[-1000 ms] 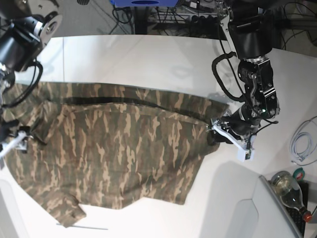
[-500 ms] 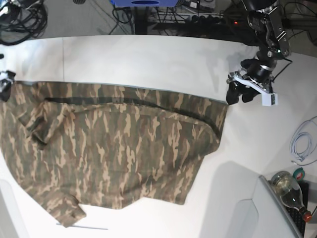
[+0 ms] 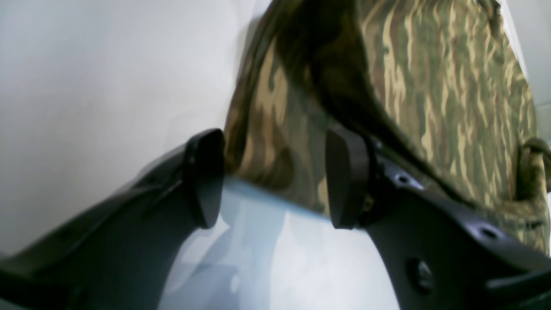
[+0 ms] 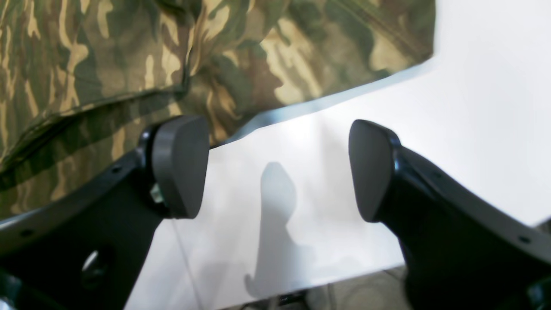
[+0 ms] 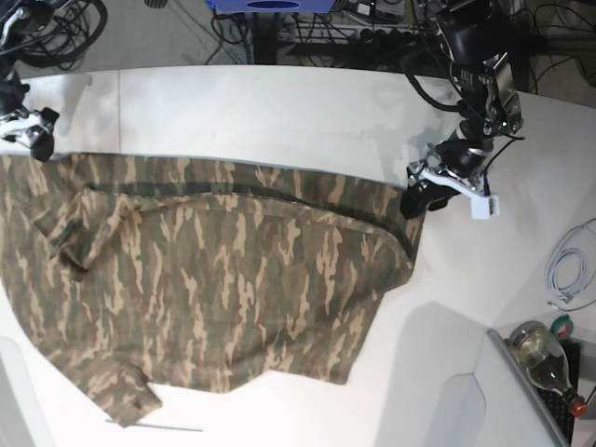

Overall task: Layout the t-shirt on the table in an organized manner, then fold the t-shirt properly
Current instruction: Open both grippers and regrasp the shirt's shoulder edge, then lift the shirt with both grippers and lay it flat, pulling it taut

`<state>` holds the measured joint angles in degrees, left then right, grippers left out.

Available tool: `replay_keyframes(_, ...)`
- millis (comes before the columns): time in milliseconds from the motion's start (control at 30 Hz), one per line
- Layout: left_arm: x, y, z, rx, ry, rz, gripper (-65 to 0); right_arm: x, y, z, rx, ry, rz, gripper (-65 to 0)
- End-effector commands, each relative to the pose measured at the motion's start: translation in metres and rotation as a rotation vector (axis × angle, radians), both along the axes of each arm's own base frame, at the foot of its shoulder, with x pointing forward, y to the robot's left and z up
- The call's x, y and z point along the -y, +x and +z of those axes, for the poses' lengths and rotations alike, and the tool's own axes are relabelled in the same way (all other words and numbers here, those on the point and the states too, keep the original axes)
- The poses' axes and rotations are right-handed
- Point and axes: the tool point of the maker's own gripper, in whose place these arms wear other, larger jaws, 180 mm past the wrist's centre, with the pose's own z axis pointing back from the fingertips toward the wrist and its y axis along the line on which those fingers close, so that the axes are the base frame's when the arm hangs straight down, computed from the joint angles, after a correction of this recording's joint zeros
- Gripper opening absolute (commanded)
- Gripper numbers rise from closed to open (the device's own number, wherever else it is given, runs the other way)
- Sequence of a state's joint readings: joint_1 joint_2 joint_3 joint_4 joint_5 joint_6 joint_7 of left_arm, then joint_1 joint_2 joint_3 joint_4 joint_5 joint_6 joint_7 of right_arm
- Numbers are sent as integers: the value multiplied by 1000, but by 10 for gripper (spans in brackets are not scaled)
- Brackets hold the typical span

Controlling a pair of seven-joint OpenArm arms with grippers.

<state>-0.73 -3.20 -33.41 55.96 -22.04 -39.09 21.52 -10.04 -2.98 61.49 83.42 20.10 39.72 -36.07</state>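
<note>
The t-shirt (image 5: 205, 279) lies spread across the near-left part of the white table (image 5: 279, 112), one long fold line running under its far edge and a sleeve cuff bunched at the near-left corner. My left gripper (image 5: 424, 194) is down at the shirt's far-right corner with fingers (image 3: 344, 172) apart and the cloth between them, and my right gripper (image 4: 275, 168) sits at the far-left edge, fingers spread wide over bare table beside the cloth. Off to the right, well apart from the shirt, lie a coiled white cable (image 5: 568, 270) and a glass bottle (image 5: 545, 358).
</note>
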Motion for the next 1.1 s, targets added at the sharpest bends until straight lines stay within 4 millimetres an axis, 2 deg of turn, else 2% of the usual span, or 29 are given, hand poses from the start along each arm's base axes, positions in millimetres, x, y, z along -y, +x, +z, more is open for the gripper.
replay_keyframes(0,6,1,-1,-14,8,-29,-299,12,2,12,73,5,-45,-174)
replay_keyframes(133,10,1,-3,-18,7,-41,-316,17,-4,-1,75,147,-102,-174)
replay_keyframes(200,11,2,-2,-17,5,-42,-392,19,1,-8,76,204,-115,-174)
replay_keyframes(300,10,2,-2,-17,7,-42,-556,27,5,-19,80,264,-155,-174)
replay_keyframes(367,10,2,-2,-17,7,-42,-635,31,13,-27,82,309,-170,-174)
replay_keyframes(567,9,1,-2,-19,9,-42,-650,41,38,-41,111,413,-217,-174)
replay_keyframes(767,8,-1,-3,-22,15,-45,-650,53,44,-48,126,454,-261,-186)
replay_keyframes(833,8,-1,-3,-23,16,-46,-650,53,44,-49,125,457,-264,-255)
replay_keyframes(867,4,-1,-2,-24,24,-47,-650,54,44,-49,125,456,-263,-326)
replay_keyframes(967,1,-2,-2,-26,31,-48,-650,53,44,-49,123,455,-260,-596)
replay_keyframes(1000,1,-2,-2,-25,31,-48,-650,54,44,-48,123,453,-259,-650)
replay_keyframes(1067,-5,-3,-2,-29,45,-49,-650,61,44,-45,120,439,-255,-633)
